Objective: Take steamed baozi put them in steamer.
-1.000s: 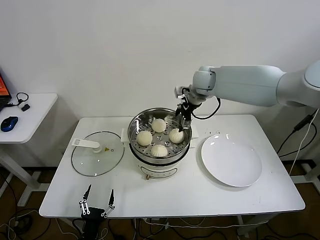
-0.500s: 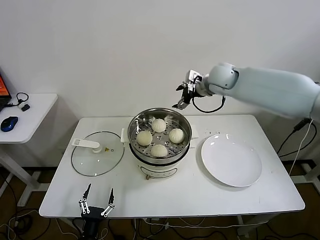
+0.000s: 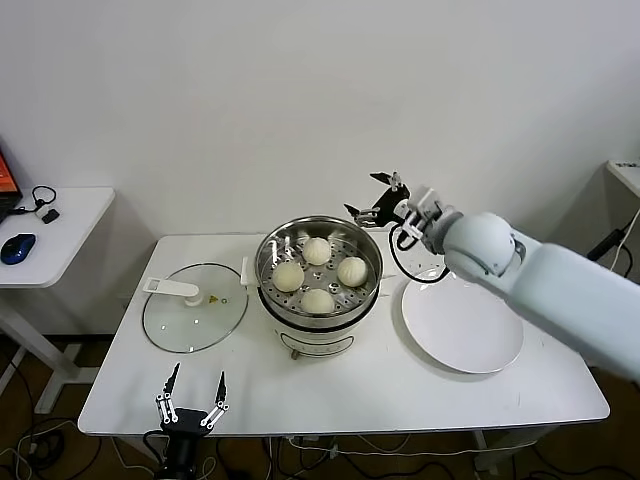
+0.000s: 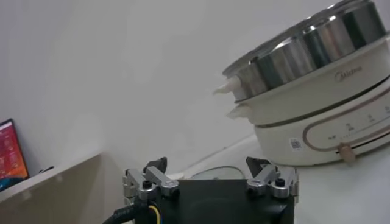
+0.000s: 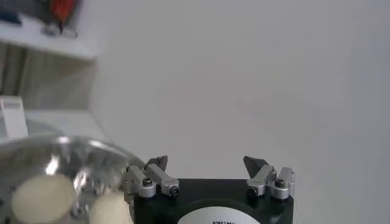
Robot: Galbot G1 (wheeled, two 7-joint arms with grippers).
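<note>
The steel steamer (image 3: 270, 262) stands mid-table on its white base. Four off-white baozi lie on its perforated tray: one at the back (image 3: 318, 250), one left (image 3: 289, 276), one right (image 3: 352, 270), one at the front (image 3: 319, 301). My right gripper (image 3: 370, 196) is open and empty, raised above and behind the steamer's right rim, near the wall. In the right wrist view its jaws (image 5: 206, 163) stand wide apart, with two baozi (image 5: 42, 198) below. My left gripper (image 3: 192, 396) is open and empty, parked low before the table's front edge; its wrist view shows the steamer (image 4: 317, 91) from the side.
A glass lid (image 3: 195, 306) with a white handle lies left of the steamer. An empty white plate (image 3: 462, 322) lies to its right. A side table (image 3: 40, 235) with a blue mouse stands at far left. The wall is close behind the table.
My right gripper left the right baozi in the steamer, rose up and back, and tipped up so its fingers point left. The arm lowered across the plate side. The left arm stayed still.
</note>
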